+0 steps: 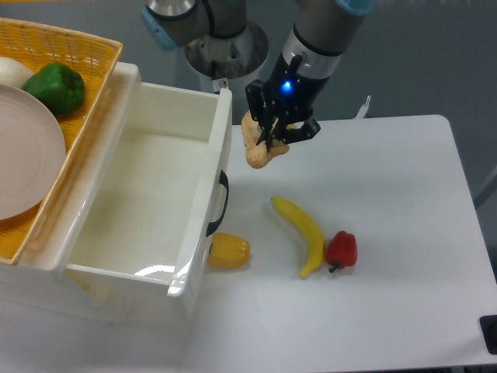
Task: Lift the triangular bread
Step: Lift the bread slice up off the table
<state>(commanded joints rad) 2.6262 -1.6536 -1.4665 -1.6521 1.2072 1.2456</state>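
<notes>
Your arm came down from the top of the view, its grey wrist angled down and to the left, with a blue light glowing on the black body of the gripper [269, 140]. You had the two black fingers [264, 128] closed together on a small tan piece, pointing downward and hanging in the air clear of the table surface. The upper joints with their blue caps were cut off by the top edge.
</notes>
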